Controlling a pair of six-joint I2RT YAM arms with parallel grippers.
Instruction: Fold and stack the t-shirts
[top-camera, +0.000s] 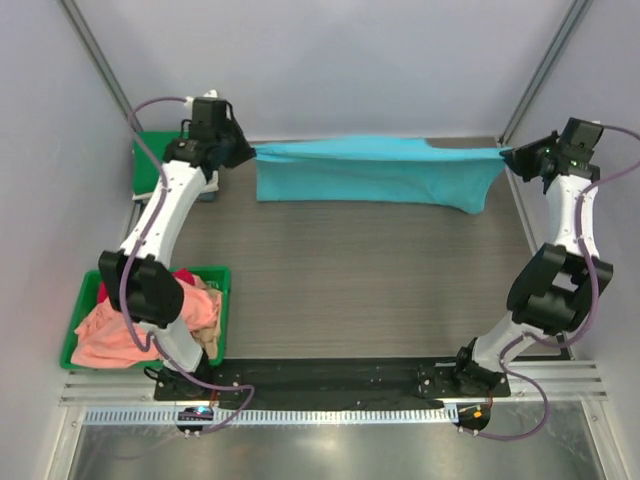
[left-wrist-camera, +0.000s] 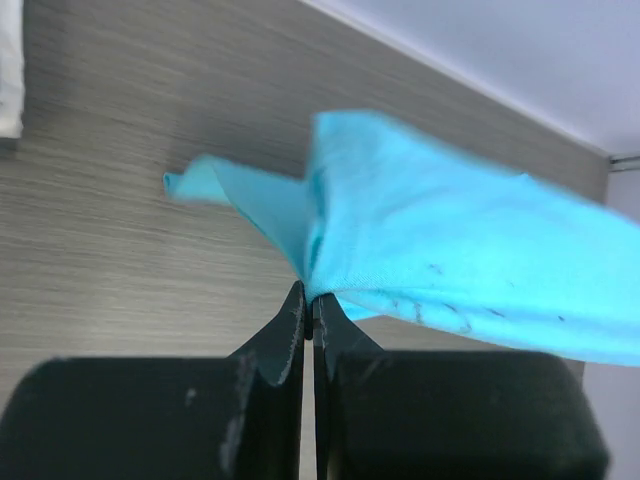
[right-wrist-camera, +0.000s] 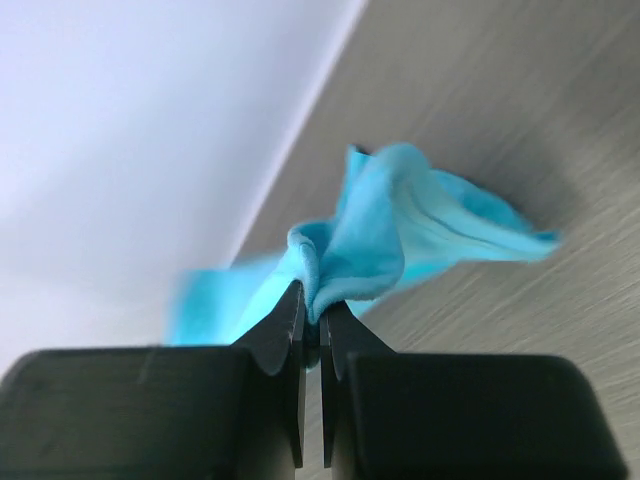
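Left gripper (left-wrist-camera: 308, 295): jaws pressed together on a bunched corner of the sky-blue t-shirt (top-camera: 370, 170). No gap shows between the jaws. In the wrist view the cloth fans out from the tips toward the right, with a small flap sticking out to the left.

Right gripper (right-wrist-camera: 310, 300): jaws likewise closed, with a thick fold of the same shirt clamped at the tips. The rest of the fabric trails away above the wood-grain surface.

Shirt position: along the far side of the table (top-camera: 360, 290), spread left to right between the two grippers, one at the far left and one at the far right. The far edge is pulled taut in a nearly straight line. The body falls toward the near side, and its right part dips lower into a point. Cannot tell whether the near edge rests on the table.

Near left: green bin (top-camera: 224, 285) beside the left arm's base, holding a loose heap.
- salmon-pink shirt (top-camera: 100, 340) on the left, spilling over the rim
- tan shirt (top-camera: 207, 312) on the right
- red shirt (top-camera: 186, 276) at the far edge, partly behind the arm

Far left corner: green item (top-camera: 150, 150), mostly hidden by the left arm; cannot tell what it is.
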